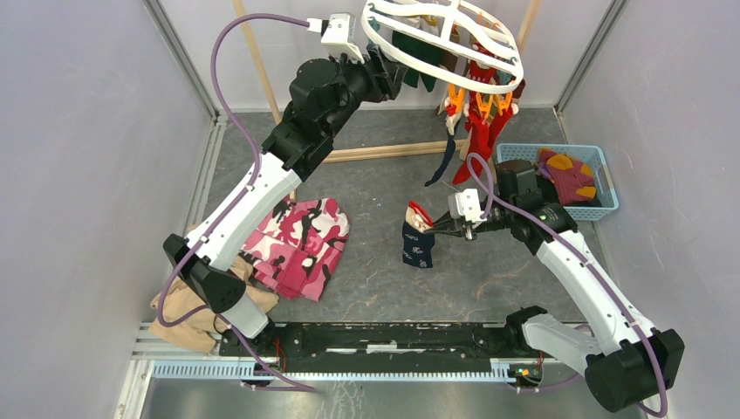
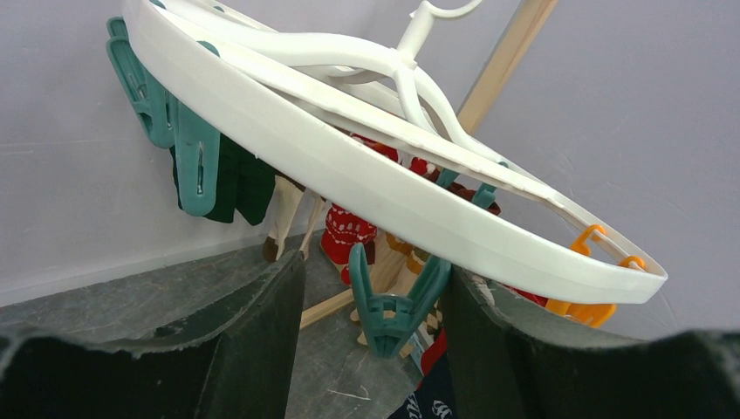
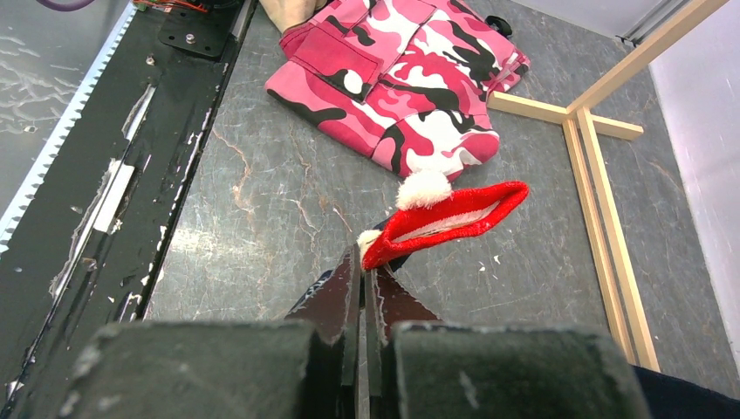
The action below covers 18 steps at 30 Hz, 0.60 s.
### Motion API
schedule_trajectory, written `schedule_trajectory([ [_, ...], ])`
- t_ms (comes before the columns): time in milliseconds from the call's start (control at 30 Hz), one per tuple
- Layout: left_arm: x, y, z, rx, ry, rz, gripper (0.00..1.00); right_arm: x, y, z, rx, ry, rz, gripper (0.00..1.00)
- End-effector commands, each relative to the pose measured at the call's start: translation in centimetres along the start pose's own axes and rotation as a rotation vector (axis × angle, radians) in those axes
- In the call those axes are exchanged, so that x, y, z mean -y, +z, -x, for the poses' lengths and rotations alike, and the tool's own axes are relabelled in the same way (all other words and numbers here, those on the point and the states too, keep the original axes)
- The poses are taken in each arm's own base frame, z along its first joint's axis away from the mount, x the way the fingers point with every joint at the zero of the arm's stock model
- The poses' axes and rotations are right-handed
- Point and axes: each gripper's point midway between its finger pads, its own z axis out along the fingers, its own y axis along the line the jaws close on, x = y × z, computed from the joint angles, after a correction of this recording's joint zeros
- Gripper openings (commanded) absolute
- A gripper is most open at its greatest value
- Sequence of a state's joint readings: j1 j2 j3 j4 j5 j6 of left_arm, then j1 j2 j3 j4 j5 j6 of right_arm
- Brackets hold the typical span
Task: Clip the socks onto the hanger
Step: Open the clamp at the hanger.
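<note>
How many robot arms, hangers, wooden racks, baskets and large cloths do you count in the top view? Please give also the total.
Robot arms: 2, the left arm and the right arm
Hangers: 1, the white hanger
Wooden racks: 1, the wooden rack
Baskets: 1, the blue basket
Large cloths: 2, the pink camouflage cloth and the tan cloth
Total: 7
</note>
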<state>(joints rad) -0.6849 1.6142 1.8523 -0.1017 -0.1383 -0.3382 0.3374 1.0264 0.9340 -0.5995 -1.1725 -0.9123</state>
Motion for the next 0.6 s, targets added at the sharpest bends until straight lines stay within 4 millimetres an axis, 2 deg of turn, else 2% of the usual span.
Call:
schedule_trajectory([
  [0,0.83,-1.10,4.54,0.117,0.039,-0.011,0.64,0.07,-0.10,0.24,0.008,-0.003,-0.006,0.00],
  [567,1.57,-1.48,5.09,0.173,0.079,-0.068,0.56,0.07,-0.11,0.21,0.007,-0.004,-0.007,0.00],
])
